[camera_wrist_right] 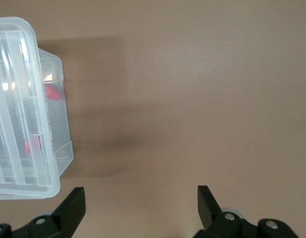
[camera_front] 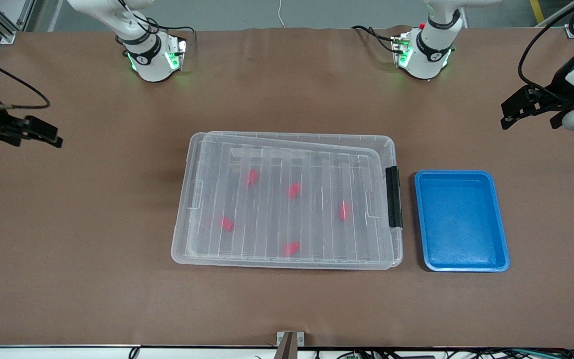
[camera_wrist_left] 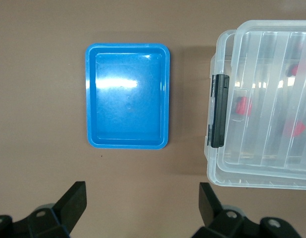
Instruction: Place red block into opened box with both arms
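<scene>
- Box (camera_front: pixel 287 199): clear plastic bin, mid-counter, with a black clip handle (camera_front: pixel 393 196) on the short end facing the left arm's end. The ribbed clear lid (camera_front: pixel 277 149) lies on top, slightly skewed, so one corner of the box rim shows past it.
- Red blocks: five visible through the lid, all inside the box and scattered apart. Examples: one farther from the front camera (camera_front: pixel 252 177), one close to the box's nearer wall (camera_front: pixel 291 248). None seen loose on the counter (camera_front: pixel 92 249).
- Blue tray (camera_front: pixel 501 224): shallow, just beside the box toward the left arm's end; nothing in it.
- Left pincer (camera_front: pixel 531 107): up over bare counter at the left arm's end, fingers spread wide, holding nothing. Its wrist view looks down on the tray and the box's handle end.
- Right pincer (camera_front: pixel 30 130): over bare counter at the right arm's end, fingers (camera_wrist_right: pixel 74 208) apart, released, grasping nothing. Its wrist view catches only one short end of the box.
- Judgement, stage: blocks appear stowed and lid laid on; the left arm looks parked, the right is still moving.
- Judgement, handling: the blocks look light, rigid and smooth plastic, so somewhat slippery. Best hold is probably across the chunky body rather than the narrow stub.
- Judgement: the lid looks thin and flexible, likely to slide if nudged; lift it by a short edge.
</scene>
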You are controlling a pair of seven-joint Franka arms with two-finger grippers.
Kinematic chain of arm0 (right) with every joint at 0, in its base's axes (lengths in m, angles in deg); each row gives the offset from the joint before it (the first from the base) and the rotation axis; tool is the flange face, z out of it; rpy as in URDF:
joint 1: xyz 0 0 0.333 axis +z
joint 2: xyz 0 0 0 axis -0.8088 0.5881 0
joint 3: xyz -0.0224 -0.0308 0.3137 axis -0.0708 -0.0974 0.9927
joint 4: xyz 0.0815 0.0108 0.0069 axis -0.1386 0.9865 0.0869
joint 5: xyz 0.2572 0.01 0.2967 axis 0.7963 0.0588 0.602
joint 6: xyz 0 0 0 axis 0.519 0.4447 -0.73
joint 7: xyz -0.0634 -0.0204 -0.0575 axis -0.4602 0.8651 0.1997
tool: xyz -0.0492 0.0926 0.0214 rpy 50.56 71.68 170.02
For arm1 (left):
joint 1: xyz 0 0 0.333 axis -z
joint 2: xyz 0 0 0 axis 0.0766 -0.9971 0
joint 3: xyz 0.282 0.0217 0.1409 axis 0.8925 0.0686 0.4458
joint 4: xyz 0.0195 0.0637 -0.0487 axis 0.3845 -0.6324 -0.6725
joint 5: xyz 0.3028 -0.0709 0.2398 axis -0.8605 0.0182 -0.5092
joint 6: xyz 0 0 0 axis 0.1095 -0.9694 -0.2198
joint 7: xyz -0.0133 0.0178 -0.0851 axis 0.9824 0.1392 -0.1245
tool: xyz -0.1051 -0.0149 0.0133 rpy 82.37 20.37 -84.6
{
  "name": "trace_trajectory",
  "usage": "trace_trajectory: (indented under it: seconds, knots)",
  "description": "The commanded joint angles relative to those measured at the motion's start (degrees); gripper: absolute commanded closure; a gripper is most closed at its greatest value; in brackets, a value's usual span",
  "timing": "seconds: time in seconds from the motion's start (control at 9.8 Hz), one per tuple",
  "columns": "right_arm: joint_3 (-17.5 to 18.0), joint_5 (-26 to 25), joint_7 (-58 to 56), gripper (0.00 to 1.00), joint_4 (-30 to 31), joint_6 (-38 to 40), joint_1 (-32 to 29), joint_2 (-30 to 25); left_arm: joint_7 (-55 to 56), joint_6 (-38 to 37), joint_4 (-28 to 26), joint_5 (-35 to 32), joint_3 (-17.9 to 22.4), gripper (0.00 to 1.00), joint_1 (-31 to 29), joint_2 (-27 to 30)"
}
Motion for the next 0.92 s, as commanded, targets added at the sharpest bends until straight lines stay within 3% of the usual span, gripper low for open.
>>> trace_trajectory:
  seconds: [0.0, 0.82]
  knots:
    - [0.63, -0.82, 0.22, 0.0, 1.48, 0.06, -1.51, -1.94, -1.32, 0.03, -1.78, -1.08, 0.0, 0.0, 0.11, -0.18]
    - [0.63, -1.35, -0.13, 0.0, 1.74, -1.96, -1.33, -1.5, -0.52, 0.03, -1.78, -0.82, -0.09, 0.0, 0.11, -0.62]
